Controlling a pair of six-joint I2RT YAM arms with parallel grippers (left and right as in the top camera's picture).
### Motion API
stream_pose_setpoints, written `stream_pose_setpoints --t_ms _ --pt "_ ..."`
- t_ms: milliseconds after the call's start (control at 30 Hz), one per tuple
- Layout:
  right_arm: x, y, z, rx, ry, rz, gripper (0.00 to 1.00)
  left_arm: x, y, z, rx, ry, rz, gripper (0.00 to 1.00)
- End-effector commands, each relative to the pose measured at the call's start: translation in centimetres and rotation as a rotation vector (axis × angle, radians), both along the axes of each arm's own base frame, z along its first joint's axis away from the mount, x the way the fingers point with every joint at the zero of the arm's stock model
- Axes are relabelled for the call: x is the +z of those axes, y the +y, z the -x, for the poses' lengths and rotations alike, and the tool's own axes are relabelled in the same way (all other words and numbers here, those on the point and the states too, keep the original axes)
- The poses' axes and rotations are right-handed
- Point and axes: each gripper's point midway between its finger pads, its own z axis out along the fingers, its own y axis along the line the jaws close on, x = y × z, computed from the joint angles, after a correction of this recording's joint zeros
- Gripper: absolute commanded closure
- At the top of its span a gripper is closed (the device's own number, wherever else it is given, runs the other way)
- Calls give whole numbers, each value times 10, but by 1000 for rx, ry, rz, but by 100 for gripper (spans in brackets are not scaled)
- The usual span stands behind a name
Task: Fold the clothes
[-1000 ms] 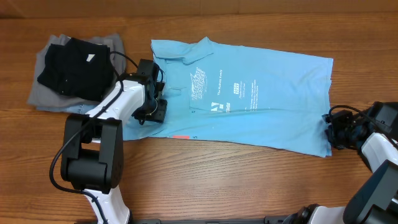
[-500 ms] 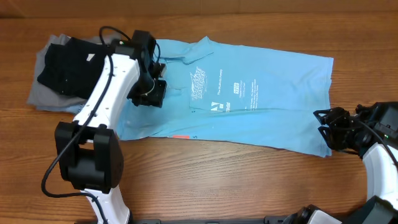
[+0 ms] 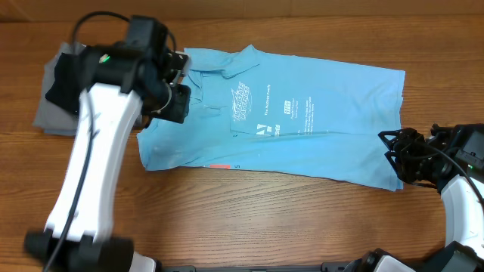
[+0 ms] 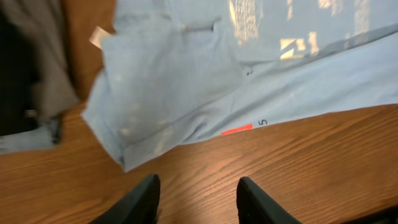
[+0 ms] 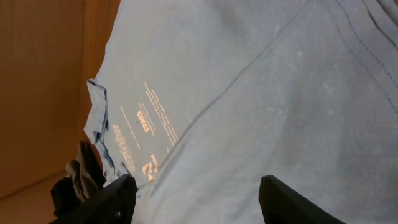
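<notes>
The clothes are chiefly a sky-blue collared shirt (image 3: 302,113) that lies flat across the table, collar to the left, white lettering facing up. Its left sleeve (image 4: 168,87) is folded in over the body. My left gripper (image 3: 174,104) hangs high over that sleeve and collar, open, with nothing between its fingers (image 4: 142,200); below them is bare wood. My right gripper (image 3: 392,156) sits at the shirt's right hem, near the lower corner. It is open, its fingers (image 5: 292,200) spread over the blue fabric without pinching it.
A black garment (image 3: 64,83) rests on a grey one (image 3: 49,117) at the back left, partly hidden by my left arm. A red tag (image 3: 219,166) marks the shirt's near edge. Bare wooden table (image 3: 265,219) runs along the front.
My left arm has risen and swung back-left off the sleeve area. The right gripper has edged left to the hem and opened wider.
</notes>
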Motion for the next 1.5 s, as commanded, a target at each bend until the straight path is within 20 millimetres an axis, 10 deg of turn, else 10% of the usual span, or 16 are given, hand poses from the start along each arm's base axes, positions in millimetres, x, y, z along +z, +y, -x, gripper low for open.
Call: stream_pose_setpoints --t_ms 0,100,333,867,1467 --pt "13 0 -6 17 -46 21 30 36 10 10 3 -123 -22 30" --pt "13 -1 -5 21 -45 27 28 42 8 18 -4 -124 -1 0" --pt "9 2 0 46 -26 39 22 38 2 26 9 -77 43 0" --pt "-14 -6 26 0 145 90 20 56 101 53 703 -160 -285 0" --pt "-18 -10 28 -15 168 111 18 37 99 58 633 -96 -321 0"
